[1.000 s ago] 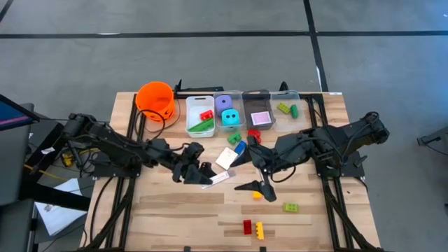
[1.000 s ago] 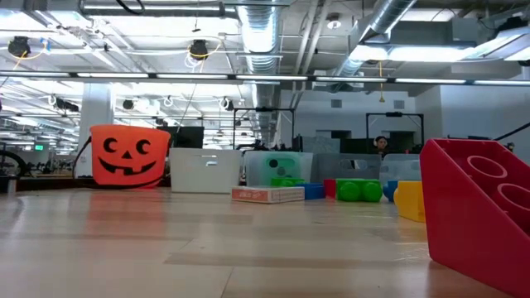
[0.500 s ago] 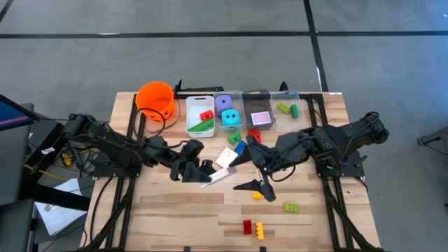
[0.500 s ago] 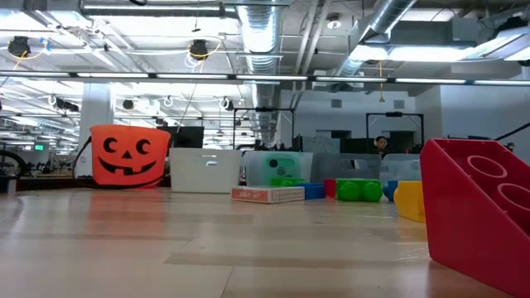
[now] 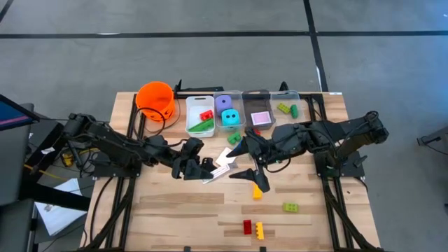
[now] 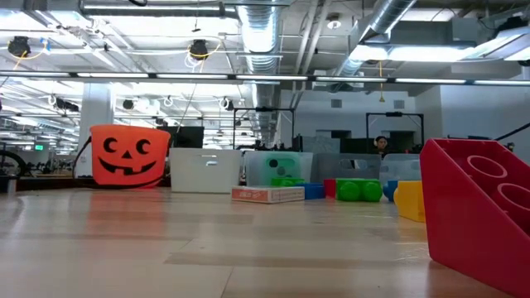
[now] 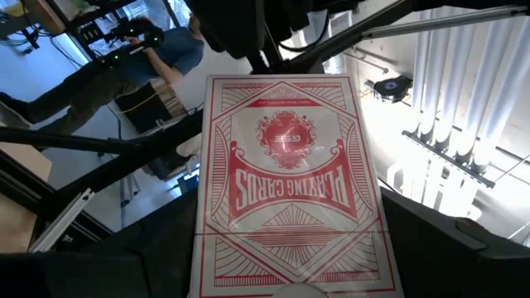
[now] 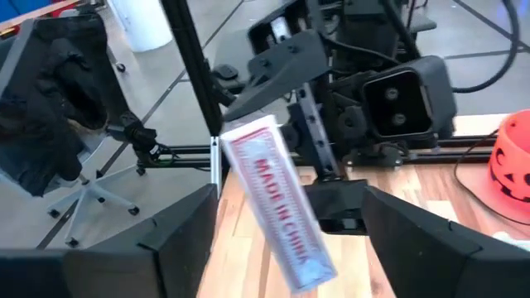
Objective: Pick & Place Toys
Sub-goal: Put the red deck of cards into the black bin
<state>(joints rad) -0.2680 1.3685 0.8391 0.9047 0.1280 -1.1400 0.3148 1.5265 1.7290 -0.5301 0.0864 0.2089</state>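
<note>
Cards, a red-and-white deck (image 5: 218, 172), sat clamped in the left gripper (image 5: 207, 169) above the middle of the table (image 5: 175, 210). Only the left wrist view showed its face (image 7: 286, 178), printed "PLAYING CARDS", with a person (image 7: 124, 58) beyond. The right wrist view caught the deck's edge (image 8: 277, 211) between the right gripper's (image 5: 243, 162) spread fingers (image 8: 178, 236), which held nothing. From above, that gripper hung just beside the deck. The low view showed neither arm, but did show a second card box (image 6: 267, 194), the orange bucket (image 6: 130, 156) and a red brick (image 6: 480, 211).
</note>
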